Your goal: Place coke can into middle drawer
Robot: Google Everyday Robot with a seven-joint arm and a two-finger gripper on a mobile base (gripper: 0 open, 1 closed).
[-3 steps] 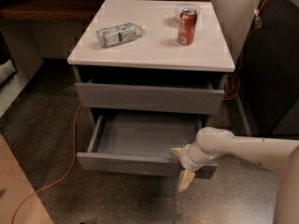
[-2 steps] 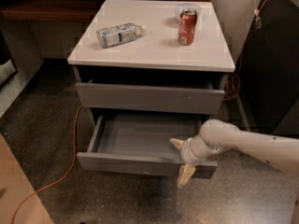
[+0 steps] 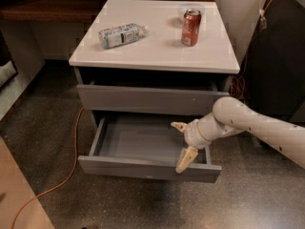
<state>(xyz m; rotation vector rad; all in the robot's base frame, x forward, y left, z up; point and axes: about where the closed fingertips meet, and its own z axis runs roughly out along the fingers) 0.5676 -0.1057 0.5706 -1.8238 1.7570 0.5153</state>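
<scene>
In the camera view the coke can (image 3: pixel 190 28) stands upright at two o'clock on the cabinet top (image 3: pixel 157 56), a bottle (image 3: pixel 121 35) lies at ten o'clock, and the gripper (image 3: pixel 181 144), fingers spread wide and empty, hangs over the open middle drawer (image 3: pixel 138 168) at its four-o'clock corner.

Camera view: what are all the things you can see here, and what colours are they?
coke can: one, red, standing on the cabinet top, back right
bowl: one, pale, just behind the can
plastic bottle: one, clear, lying on its side on the cabinet top, left
cabinet: one, white top, grey fronts
top drawer: one, grey, shut
middle drawer: one, grey, pulled open
cable: one, orange, on the floor left of the cabinet
floor: dark, speckled
arm: one, white, reaching in from the right
gripper: one, cream, open, at the drawer's front right
</scene>
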